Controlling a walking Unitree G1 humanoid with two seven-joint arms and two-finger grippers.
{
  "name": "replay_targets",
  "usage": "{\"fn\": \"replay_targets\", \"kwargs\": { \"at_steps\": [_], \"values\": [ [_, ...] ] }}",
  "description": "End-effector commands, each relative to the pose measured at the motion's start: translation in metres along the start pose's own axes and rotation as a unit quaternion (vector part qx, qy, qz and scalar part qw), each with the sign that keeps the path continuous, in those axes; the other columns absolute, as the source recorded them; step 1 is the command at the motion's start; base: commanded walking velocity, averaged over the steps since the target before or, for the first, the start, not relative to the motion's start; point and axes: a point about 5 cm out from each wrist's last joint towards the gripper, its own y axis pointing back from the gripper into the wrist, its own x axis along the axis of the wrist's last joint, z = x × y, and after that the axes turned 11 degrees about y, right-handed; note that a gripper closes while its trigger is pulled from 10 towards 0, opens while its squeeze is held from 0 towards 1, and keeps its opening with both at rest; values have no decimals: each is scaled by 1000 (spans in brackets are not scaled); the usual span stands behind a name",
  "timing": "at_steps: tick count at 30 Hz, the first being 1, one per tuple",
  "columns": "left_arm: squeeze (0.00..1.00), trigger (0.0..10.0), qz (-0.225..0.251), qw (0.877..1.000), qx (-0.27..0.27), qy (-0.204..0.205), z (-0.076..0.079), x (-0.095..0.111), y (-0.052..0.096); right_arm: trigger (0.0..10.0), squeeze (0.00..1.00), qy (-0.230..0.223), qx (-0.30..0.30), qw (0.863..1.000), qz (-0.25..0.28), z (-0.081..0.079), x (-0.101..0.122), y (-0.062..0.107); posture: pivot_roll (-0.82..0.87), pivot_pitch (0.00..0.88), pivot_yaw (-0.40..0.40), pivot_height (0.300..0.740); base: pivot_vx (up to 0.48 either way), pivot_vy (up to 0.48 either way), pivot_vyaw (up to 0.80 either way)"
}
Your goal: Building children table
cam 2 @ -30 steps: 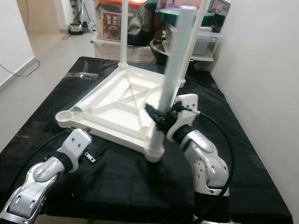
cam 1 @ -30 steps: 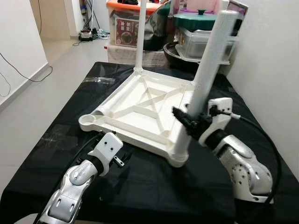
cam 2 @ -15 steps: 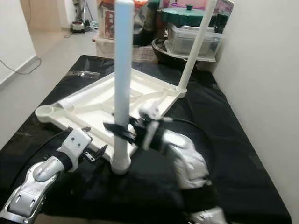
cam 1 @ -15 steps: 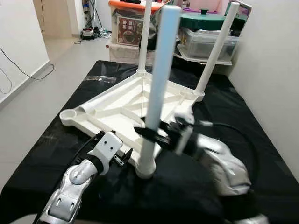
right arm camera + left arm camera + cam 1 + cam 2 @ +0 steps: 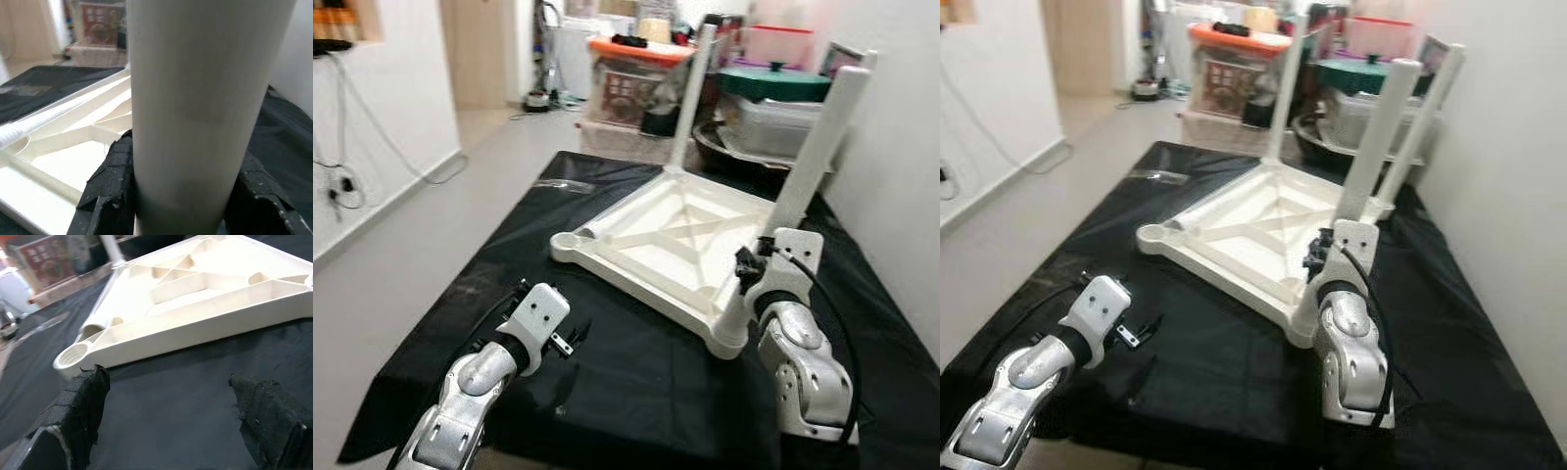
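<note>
- The right gripper pinches a white table leg, its black fingers pressed on either side, low on the leg.
- That leg stands tilted in the near right corner socket of the upside-down white tabletop.
- The tabletop lies on a black cloth; two more legs rise from its far corners.
- The left gripper hovers spread and empty, just before the tabletop's near left corner socket.
- Beyond the cloth sit plastic storage bins; the contents are too blurred to tell, and a green lid tops one.
</note>
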Motion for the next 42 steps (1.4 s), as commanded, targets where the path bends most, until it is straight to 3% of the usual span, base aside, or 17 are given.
{"fn": "replay_targets", "kwargs": {
  "at_steps": [1, 2, 4, 5, 6, 20, 21, 22, 23, 24, 25, 27, 28, 29, 30, 34, 42],
  "values": [
    [0, 10000, -1, 1000, -7, 1, 2, 0, -2, 10000, 0, 1, 33, 996, -87, -9, -34, 2, 44, 0, -95, 740, 0, 0, 0],
    [0, 10000, 0, 1000, -8, 1, 3, 0, -3, 10000, 1000, -5, 48, 997, -52, -11, -21, -1, 44, 0, -96, 740, 0, 0, 0],
    [0, 10000, 1, 1000, -8, 1, 3, 0, -3, 10000, 1000, -20, 81, 996, -17, -13, -4, -8, 51, 0, -102, 740, 0, 0, 0],
    [0, 10000, 2, 1000, -8, 1, 3, 1, -3, 10000, 808, -28, 107, 994, 13, -12, 11, -13, 51, 0, -102, 740, 0, 0, 0],
    [0, 10000, 2, 1000, -6, 0, 1, 1, -2, 10000, 0, -31, 150, 987, 44, -10, 25, -16, 54, 0, -106, 740, 0, 0, 0],
    [0, 10000, 6, 1000, -2, -5, 0, 2, -1, 10000, 0, 26, 450, 878, 161, -19, 48, -19, 93, 0, -132, 740, 0, 0, 0],
    [0, 10000, 7, 1000, -2, -6, 0, 2, -1, 7686, 0, 18, 469, 867, 167, -22, 47, -18, 101, 0, -137, 740, 0, 0, 0],
    [0, 10000, 7, 1000, -2, -6, 0, 2, 0, 2549, 0, 12, 483, 859, 170, -24, 47, -16, 102, 0, -137, 740, 0, 0, 0],
    [0, 10000, 7, 1000, -2, -6, 0, 2, 0, 2549, 0, 12, 483, 859, 170, -24, 47, -16, 102, 0, -137, 740, 0, 0, 0],
    [0, 10000, 6, 1000, -2, -6, 1, 2, 0, 0, 0, 2, 437, 887, 149, -26, 42, -25, 103, 0, -139, 740, 0, 0, 0],
    [0, 10000, 6, 1000, -2, -6, 1, 2, 0, 0, 0, 2, 437, 887, 149, -26, 42, -25, 103, 0, -139, 740, 0, 0, 0],
    [0, 10000, 5, 1000, -2, -6, 1, 2, 2, 0, 0, 6, 263, 961, 88, -15, 33, -49, 98, 0, -138, 740, 0, 0, 0],
    [0, 10000, 5, 1000, -2, -6, 1, 2, 2, 0, 0, 6, 263, 961, 88, -15, 33, -49, 98, 0, -138, 740, 0, 0, 0],
    [0, 10000, 4, 1000, -2, -5, 1, 1, 2, 0, 0, -17, 112, 993, 25, 5, 20, -58, 94, 0, -135, 740, 0, 0, 0],
    [0, 10000, 3, 1000, -2, -5, 1, 1, 3, 0, 0, -36, 0, 999, -32, 22, 4, -58, 86, 0, -130, 740, 0, 0, 0],
    [0, 10000, 3, 1000, -6, -3, 4, 1, 2, 0, 0, -39, -145, 982, -114, 45, -39, -28, 78, 0, -122, 740, 0, 0, 0],
    [0, 10000, 2, 1000, -12, -2, 4, 0, 0, 0, 0, -13, -258, 952, -166, 68, -72, 5, 60, 0, -110, 740, 0, 0, 0]
  ]
}}
